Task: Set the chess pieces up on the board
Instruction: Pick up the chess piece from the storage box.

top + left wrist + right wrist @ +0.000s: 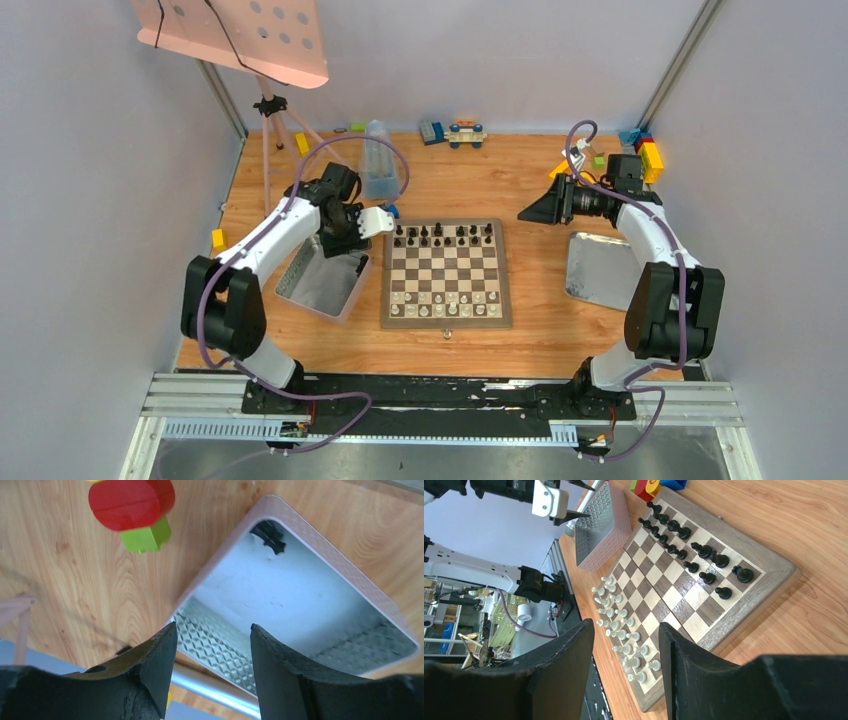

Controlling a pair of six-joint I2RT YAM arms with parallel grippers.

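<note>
The board (pixel 445 272) lies mid-table. Black chess pieces (pixel 444 236) stand in its two far rows and white pieces (pixel 446 304) in its two near rows. A small metal clasp sticks out at the near edge. My left gripper (pixel 347 243) hangs open and empty over the left plastic bin (pixel 318 282). In the left wrist view (pixel 212 627) one black piece (pixel 270 534) lies in the bin's far corner. My right gripper (pixel 524 212) is open and empty, held above the table right of the board. The right wrist view (pixel 626 625) shows the board (pixel 749 587) with both sets.
A metal tray (pixel 600 268) lies right of the board. Toy blocks (pixel 452 132) sit along the back edge, more at the back right (pixel 645 152). A red and green block (pixel 132 505) lies beside the left bin. A tripod (pixel 270 120) stands back left.
</note>
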